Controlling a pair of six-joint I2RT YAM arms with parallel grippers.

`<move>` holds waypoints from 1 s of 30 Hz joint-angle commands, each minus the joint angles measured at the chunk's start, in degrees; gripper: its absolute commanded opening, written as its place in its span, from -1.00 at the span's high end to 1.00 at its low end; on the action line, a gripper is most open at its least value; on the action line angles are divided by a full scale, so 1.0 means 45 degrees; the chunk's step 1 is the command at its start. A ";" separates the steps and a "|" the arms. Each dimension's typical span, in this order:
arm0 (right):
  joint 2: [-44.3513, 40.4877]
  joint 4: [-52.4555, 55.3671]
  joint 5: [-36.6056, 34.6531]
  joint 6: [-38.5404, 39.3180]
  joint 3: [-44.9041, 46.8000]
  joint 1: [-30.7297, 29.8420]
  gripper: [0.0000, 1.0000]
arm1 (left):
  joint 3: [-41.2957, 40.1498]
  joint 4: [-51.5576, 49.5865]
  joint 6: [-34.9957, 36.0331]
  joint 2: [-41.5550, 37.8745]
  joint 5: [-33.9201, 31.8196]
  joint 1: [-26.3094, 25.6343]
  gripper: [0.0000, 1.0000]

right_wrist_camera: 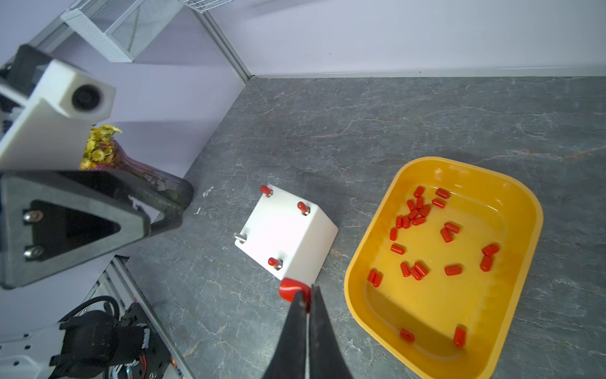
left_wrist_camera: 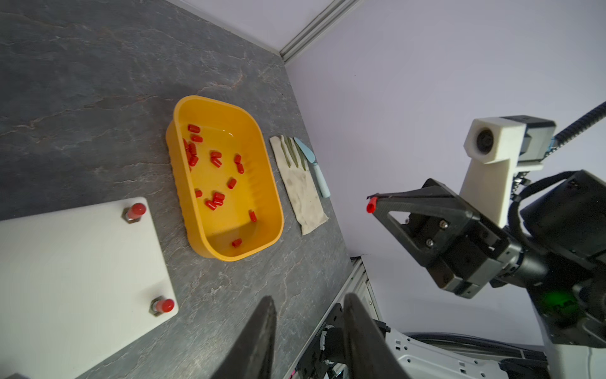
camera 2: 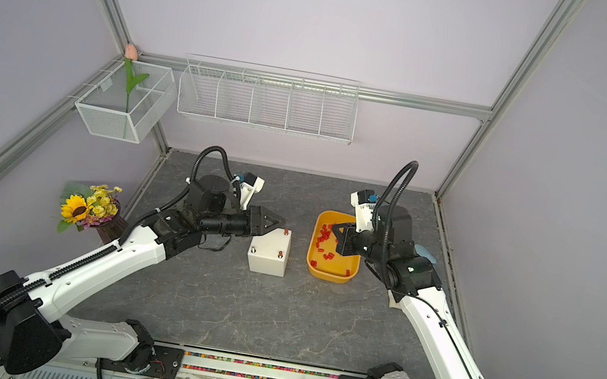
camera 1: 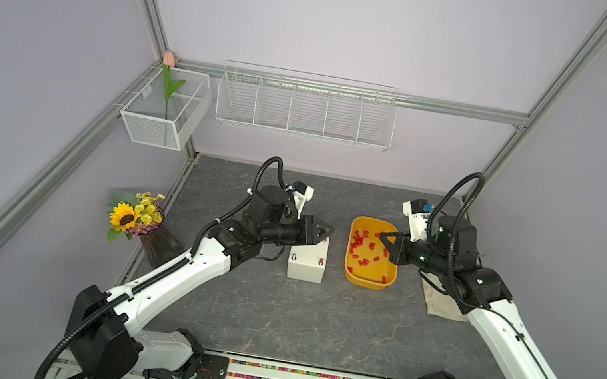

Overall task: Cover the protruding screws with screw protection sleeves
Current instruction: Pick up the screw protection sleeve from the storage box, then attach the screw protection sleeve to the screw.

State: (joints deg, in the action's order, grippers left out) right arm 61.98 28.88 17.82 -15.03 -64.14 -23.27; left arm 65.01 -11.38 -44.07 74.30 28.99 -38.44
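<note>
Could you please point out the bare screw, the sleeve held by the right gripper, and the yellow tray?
bare screw (right_wrist_camera: pixel 241 237): right wrist view, on its silver shaft.
held sleeve (right_wrist_camera: pixel 289 288): right wrist view, on its rounded red end.
yellow tray (camera 1: pixel 366 282): in a top view, on its near wall.

sunflower vase (camera 1: pixel 157 243) far left, wire rack (camera 1: pixel 304 115) on back wall, mesh basket (camera 1: pixel 152 128) w/ tulip (camera 1: pixel 170 89), cloth (camera 1: pixel 438 303) right

The dark grey, stone-patterned tabletop (camera 1: pixel 272 311) carries a white box (camera 1: pixel 305 269) near its middle, a yellow tray (camera 1: pixel 365 284) just to its right, and further right a soiled white cloth (left_wrist_camera: pixel 300 187) beside a pale blue spatula (left_wrist_camera: pixel 320 178).
</note>
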 commanded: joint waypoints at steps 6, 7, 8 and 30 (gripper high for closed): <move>-0.0539 0.0847 0.1293 0.0841 -0.0238 -0.0614 0.87 | 0.1770 0.0128 0.0142 0.1037 0.1487 -0.0415 0.31; -0.0578 0.0855 0.1312 0.0846 -0.0249 -0.0678 0.87 | 0.1939 -0.0029 0.0251 0.1116 0.1477 -0.0523 0.33; -0.0607 0.0879 0.1341 0.0849 -0.0273 -0.0725 0.87 | 0.2056 -0.0129 0.0348 0.1200 0.1467 -0.0610 0.34; -0.0917 0.0827 0.1392 0.0667 -0.0574 -0.1186 0.87 | 0.3212 -0.1384 0.1296 0.2066 0.1428 -0.1785 0.32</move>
State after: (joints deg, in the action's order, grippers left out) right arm 58.26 32.40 23.20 -12.56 -65.47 -28.27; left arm 77.08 -16.60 -39.72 83.18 34.81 -46.15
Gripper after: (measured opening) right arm 0.065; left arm 0.338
